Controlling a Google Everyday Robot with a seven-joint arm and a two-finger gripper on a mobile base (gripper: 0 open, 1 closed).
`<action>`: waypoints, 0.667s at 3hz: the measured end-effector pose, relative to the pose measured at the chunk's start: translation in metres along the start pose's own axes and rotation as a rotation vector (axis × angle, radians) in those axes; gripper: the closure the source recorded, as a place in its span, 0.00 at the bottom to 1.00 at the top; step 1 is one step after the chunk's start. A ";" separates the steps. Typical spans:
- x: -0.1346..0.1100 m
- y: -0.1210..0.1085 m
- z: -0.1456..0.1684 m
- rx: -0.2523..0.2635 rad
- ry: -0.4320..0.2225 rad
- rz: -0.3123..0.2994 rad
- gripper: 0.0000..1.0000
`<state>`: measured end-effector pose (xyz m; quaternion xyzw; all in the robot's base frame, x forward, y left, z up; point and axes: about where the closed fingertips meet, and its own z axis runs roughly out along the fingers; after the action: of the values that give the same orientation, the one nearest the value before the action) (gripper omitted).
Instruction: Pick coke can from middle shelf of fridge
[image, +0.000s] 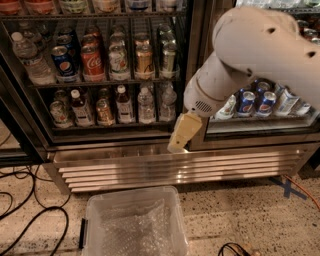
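Gripper (181, 137) hangs at centre frame in front of the fridge (150, 167), low against the dark door frame and just above the ribbed steel grille, its tan tip angled down and left; whether it is spread or closed cannot be told. The coke can (93, 62) stands upright on the middle shelf (100, 83) in the upper left, just right of a blue Pepsi can (64, 62) and well apart from the gripper. A clear plastic bin (132, 196) sits on the floor at bottom centre.

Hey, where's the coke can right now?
In the camera view the coke can stands on the middle shelf, upper left, just right of a blue Pepsi can; the gripper hangs lower right of it, by the steel grille.
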<state>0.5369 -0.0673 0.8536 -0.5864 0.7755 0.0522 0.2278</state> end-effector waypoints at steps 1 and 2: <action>-0.039 -0.014 0.044 0.029 -0.055 0.018 0.00; -0.065 -0.026 0.074 0.000 -0.092 0.041 0.00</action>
<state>0.5961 0.0085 0.8198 -0.5673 0.7761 0.0841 0.2622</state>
